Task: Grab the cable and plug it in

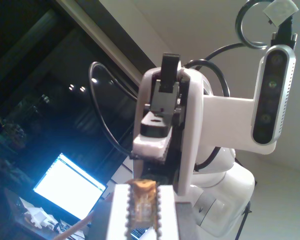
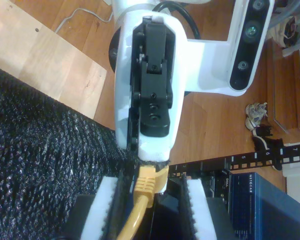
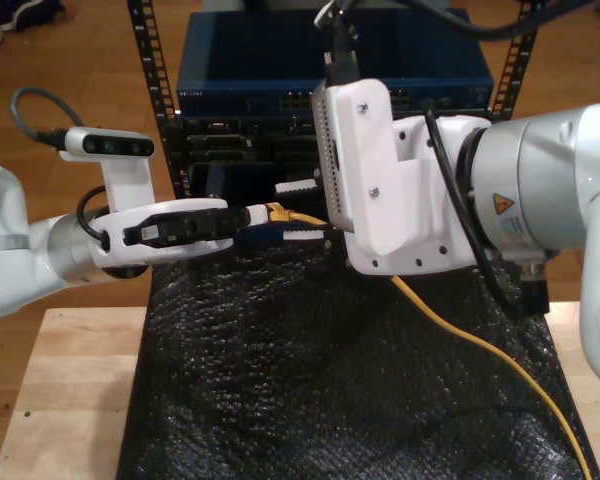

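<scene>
The yellow-orange cable [image 3: 480,345] runs from the exterior view's lower right up over the black mat to its plug [image 3: 278,211] in front of the rack. My first gripper [image 3: 252,213] reaches in from the exterior view's left and is shut on the plug end, which sits between its white toothed pads [image 1: 119,210] as a yellowish plug [image 1: 142,197]. My second gripper [image 3: 300,210] comes from the exterior view's right. Its fingers stand apart above and below the cable. The cable [image 2: 146,182] passes between its white pads [image 2: 106,210] with gaps on both sides.
A black equipment rack [image 3: 170,120] holds a blue switch [image 3: 250,75] with rows of ports just behind the plug. A black mat [image 3: 310,400] covers the wooden table [image 3: 70,390]. Wooden floor lies beyond. A lit laptop [image 1: 70,187] sits in the background.
</scene>
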